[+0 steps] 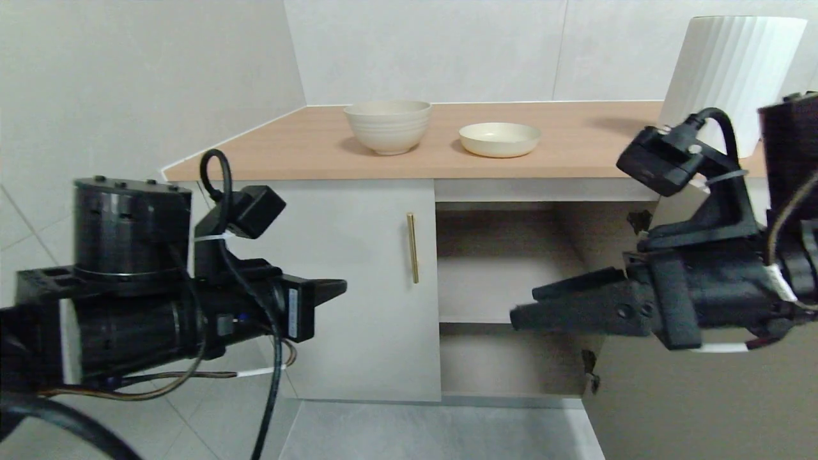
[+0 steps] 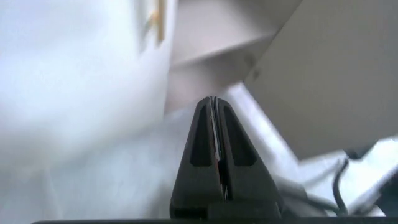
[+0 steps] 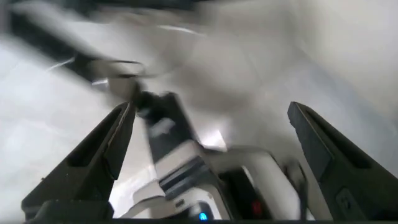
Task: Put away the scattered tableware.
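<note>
Nearest, two black arms sit low before a cabinet. The left gripper has its fingers pressed together on nothing and points at the closed door. The right gripper has its fingers spread wide, holding nothing, in front of the open compartment, which has one shelf across it.

Above, on the counter, a bowl and a shallow dish stand apart, both near the front edge.

The likely step is a first pickup. The right gripper is the readier one and the dish the closer piece. It should rise above the counter lip, pinch the dish rim, then lift before drawing back.

The open door on the right limits that arm's swing. A tall vase stands near its wrist. The handle borders the opening.
</note>
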Tool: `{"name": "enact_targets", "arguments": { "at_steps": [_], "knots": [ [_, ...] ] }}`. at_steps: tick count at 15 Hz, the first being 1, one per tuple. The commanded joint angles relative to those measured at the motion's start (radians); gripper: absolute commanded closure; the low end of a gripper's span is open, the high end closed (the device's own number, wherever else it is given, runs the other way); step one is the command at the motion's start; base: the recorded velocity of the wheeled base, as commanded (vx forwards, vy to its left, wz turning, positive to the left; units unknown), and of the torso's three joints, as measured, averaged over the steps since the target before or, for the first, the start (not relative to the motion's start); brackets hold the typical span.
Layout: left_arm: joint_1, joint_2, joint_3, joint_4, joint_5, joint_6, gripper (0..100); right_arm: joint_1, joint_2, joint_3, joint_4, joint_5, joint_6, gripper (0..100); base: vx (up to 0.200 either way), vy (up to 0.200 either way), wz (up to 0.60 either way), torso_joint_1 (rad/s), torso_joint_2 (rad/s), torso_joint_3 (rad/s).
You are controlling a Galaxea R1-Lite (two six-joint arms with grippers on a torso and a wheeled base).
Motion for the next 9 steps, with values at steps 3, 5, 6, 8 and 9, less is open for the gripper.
{"name": "enact_targets", "arguments": {
  "at_steps": [3, 5, 6, 8, 9],
  "knots": [
    [0.048, -0.147, -0.077, 0.075, 0.0, 0.001, 100, 0.057, 0.08, -0.052, 0.049, -0.344, -0.013, 0, 0.0, 0.0, 0.0, 0.0, 0.0, 0.0],
    [0.049, -0.149, -0.077, 0.075, 0.0, 0.001, 100, 0.063, 0.038, -0.052, 0.05, -0.362, -0.013, 0, 0.0, 0.0, 0.0, 0.0, 0.0, 0.0],
    [0.049, -0.149, -0.079, 0.075, 0.0, 0.007, 0, 0.063, 0.021, -0.052, 0.05, -0.362, -0.011, 0, 0.0, 0.0, 0.0, 0.0, 0.0, 0.0],
    [0.051, -0.152, -0.089, 0.067, 0.0, 0.007, 0, 0.063, 0.009, -0.055, 0.052, -0.404, -0.011, 0, 0.0, 0.0, 0.0, 0.0, 0.0, 0.0],
    [0.051, -0.164, -0.089, 0.063, 0.0, 0.007, 0, 0.063, 0.009, -0.055, 0.052, -0.431, -0.011, 0, 0.0, 0.0, 0.0, 0.0, 0.0, 0.0]
  ]
}}
